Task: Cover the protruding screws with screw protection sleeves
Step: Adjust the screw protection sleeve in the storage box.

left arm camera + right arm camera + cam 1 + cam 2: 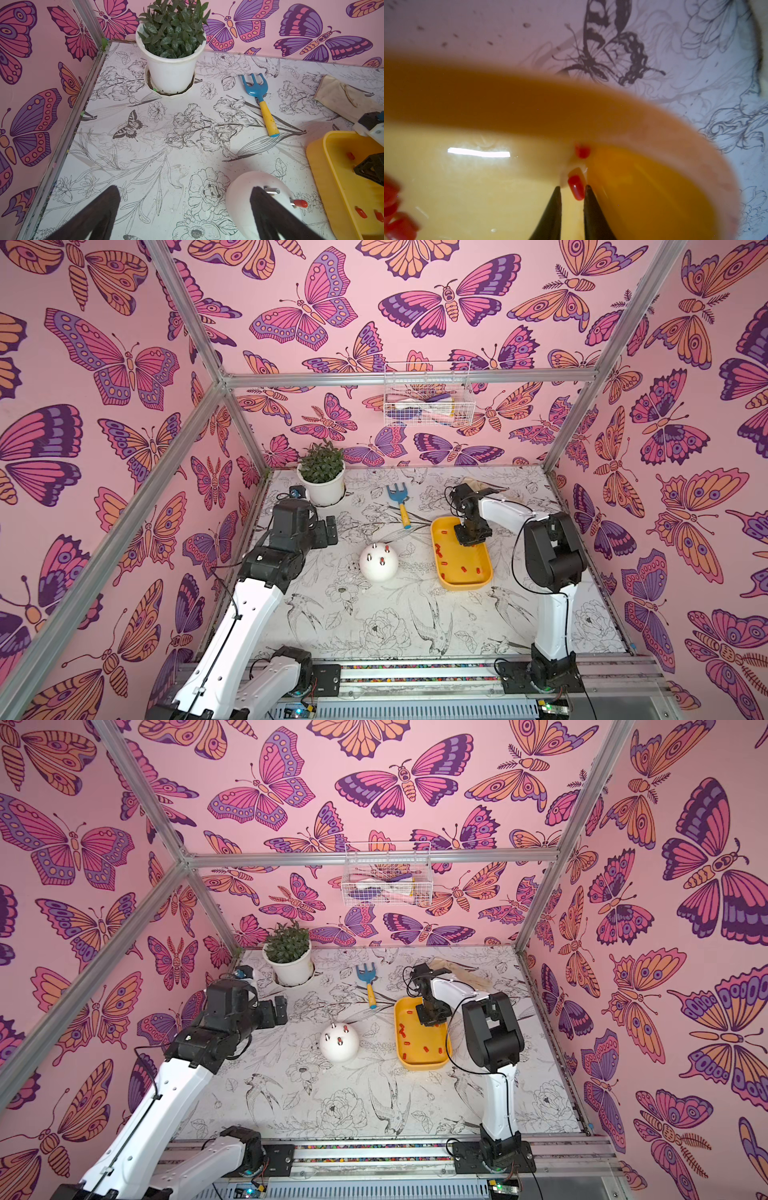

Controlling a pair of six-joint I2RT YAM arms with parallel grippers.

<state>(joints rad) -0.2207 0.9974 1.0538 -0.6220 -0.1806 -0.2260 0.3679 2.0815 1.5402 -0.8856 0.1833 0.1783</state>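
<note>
Table [374,614]: white top printed with black line drawings of flowers and birds.
Far left corner: white plant pot [322,487] standing upright in a saucer.
Right of the pot: blue-and-yellow toy rake [400,506], lying flat.
Centre: white dome [378,568].
Right of the dome, not touching it: yellow tray [465,584].
Far right: crumpled beige cloth [340,93].

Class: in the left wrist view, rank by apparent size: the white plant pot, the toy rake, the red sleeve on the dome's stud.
1. white plant pot
2. toy rake
3. red sleeve, plainly smallest though nearest the camera
</note>
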